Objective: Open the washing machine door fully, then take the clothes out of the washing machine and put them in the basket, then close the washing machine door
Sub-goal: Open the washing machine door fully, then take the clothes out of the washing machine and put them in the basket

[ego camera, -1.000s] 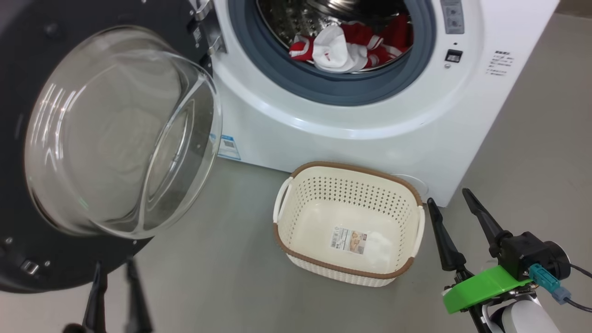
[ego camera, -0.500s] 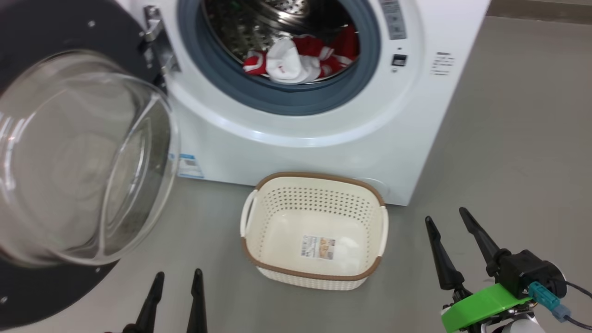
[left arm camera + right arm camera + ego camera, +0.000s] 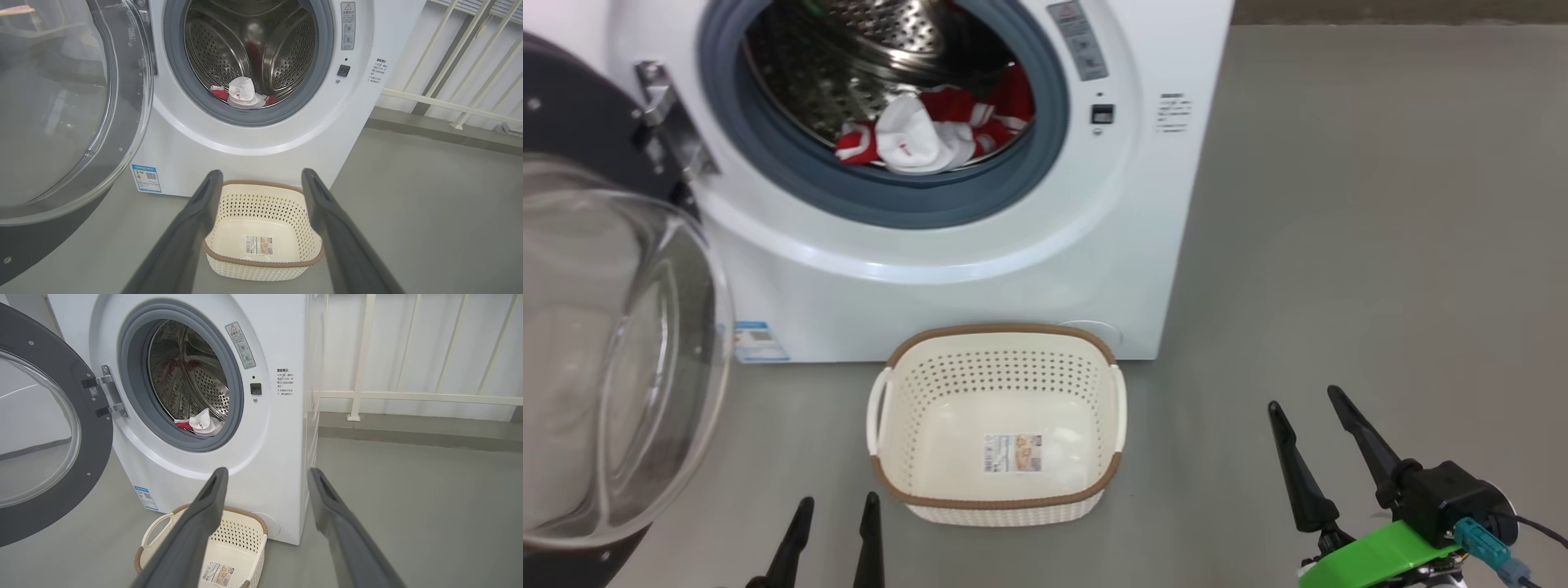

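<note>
Door: the washing machine door point(image 3: 609, 367) stands swung wide at our left, its glass bowl bulging out near the left gripper point(image 3: 840, 498).
Clothes: the clothes point(image 3: 923, 139) lie low at the front of the drum point(image 3: 849, 49), just behind the grey rubber ring point(image 3: 915, 204) of the washing machine point(image 3: 1013, 269).
Basket: the basket point(image 3: 1001, 331) stands empty on the floor point(image 3: 1339, 245), close under the drum mouth.
Claws: the left gripper and the right gripper point(image 3: 1303, 398) both hang low, fingers spread wide, holding nothing.
Risk, door: if our left arm reaches in, we judge it may brush the bowl and swing the door inward.
Risk, grip: the bundle is loose, so we may pinch one piece while the rest snags on the ring or drops.
Risk, basket: it looks light, and a low arm may nudge it aside.
Risk, closing: fabric left across the ring would likely block the door.
</note>
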You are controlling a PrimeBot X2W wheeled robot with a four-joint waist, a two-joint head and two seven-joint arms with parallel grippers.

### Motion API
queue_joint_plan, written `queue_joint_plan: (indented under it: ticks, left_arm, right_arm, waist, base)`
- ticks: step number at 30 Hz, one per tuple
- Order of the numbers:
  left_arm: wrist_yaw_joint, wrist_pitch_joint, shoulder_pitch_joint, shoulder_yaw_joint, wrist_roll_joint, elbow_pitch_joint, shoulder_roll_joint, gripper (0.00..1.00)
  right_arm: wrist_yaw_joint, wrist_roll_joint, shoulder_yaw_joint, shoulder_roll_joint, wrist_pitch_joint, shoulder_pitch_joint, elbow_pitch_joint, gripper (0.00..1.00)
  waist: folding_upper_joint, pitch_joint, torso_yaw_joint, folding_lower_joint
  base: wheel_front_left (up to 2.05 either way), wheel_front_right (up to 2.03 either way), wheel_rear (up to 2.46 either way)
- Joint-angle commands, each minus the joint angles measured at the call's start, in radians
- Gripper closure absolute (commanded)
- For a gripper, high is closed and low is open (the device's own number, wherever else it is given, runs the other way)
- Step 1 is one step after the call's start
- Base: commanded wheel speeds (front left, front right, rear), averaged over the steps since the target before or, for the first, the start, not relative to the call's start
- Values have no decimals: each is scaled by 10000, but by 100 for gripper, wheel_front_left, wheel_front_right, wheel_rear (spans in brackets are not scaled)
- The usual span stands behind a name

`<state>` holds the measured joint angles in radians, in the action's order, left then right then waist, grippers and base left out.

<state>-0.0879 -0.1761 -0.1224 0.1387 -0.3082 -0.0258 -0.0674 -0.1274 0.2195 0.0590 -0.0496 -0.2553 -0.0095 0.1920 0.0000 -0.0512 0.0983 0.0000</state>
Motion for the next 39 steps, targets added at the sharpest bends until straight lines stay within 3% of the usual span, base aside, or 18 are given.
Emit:
queue_joint_plan:
  ticks: [1,13,39]
  left_arm:
    - [-18,-20,453,-312,31,195,-125,0]
    - [-157,-34,704,-307,168,215,-332,0]
    - [-301,-35,799,-186,40,139,-448,0]
  right_arm:
    - [-33,48,253,-7,-65,-45,-292,0]
    - [-33,70,442,-7,-65,148,-411,0]
    - [-33,137,374,-7,-65,276,-409,0]
  waist:
    - [0,76,-355,0]
    - [0,8,-748,0]
    - [0,13,-833,0]
  base:
    - [0,0,0]
    - [0,0,0]
    - [0,0,0]
